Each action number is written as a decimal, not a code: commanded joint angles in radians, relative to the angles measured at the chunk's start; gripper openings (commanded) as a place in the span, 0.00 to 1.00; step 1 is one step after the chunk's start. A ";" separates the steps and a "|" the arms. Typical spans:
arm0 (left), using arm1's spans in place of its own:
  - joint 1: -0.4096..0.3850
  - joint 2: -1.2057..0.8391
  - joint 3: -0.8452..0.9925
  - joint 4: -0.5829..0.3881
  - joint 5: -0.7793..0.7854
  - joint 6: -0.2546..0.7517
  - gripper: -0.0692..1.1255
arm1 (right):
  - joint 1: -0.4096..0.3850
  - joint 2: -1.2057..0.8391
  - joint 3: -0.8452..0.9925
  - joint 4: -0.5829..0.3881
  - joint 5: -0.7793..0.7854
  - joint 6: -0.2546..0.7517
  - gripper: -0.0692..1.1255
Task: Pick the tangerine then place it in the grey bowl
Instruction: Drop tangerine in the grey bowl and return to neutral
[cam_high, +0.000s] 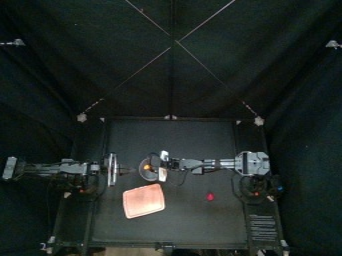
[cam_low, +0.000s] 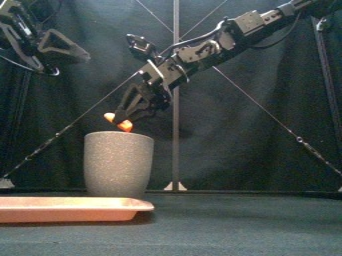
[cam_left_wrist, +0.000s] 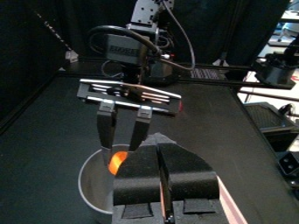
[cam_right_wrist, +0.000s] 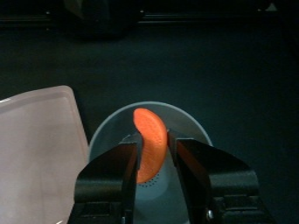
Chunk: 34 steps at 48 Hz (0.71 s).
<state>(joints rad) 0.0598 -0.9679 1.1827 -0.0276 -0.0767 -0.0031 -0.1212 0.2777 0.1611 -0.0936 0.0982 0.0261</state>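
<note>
Top view: the right arm (cam_high: 221, 163) reaches past the middle of the tabletop (cam_high: 201, 135). The right pincer (cam_high: 160, 168) hangs just behind the pink tray (cam_high: 143, 204). The left arm (cam_high: 60, 170) rests at the left edge, and a small red toy (cam_high: 210, 196) lies apart on the right. Front view: the right pincer is directly above the grey bowl (cam_low: 118, 165), clamped on the tangerine (cam_low: 122, 124), which is just clear of the rim and not yet inside. Left wrist view: the left pincer (cam_left_wrist: 163, 156) is drawn together with nothing in it; the orange fruit shows over the bowl's mouth. Right wrist view: jaws narrowly parted, gripping the tangerine by its sides, centred over the opening. Judgement: pick done, placing in hand. Next: lower a little if needed, spread the jaws to drop it, then lift straight up past the rim.
</note>
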 joint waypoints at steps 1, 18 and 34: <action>0.003 0.003 -0.011 -0.005 -0.009 0.000 0.08 | 0.006 -0.017 -0.031 0.006 -0.012 0.002 0.66; 0.002 0.002 -0.009 -0.018 -0.012 -0.002 0.08 | 0.012 -0.023 -0.017 0.026 -0.009 0.003 0.83; 0.002 0.003 -0.006 -0.029 -0.014 0.002 0.08 | 0.008 -0.195 0.118 0.044 -0.029 0.003 0.84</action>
<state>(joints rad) 0.0598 -0.9695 1.1873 -0.0522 -0.0782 -0.0031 -0.1089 0.1856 0.2408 -0.0629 0.0920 0.0307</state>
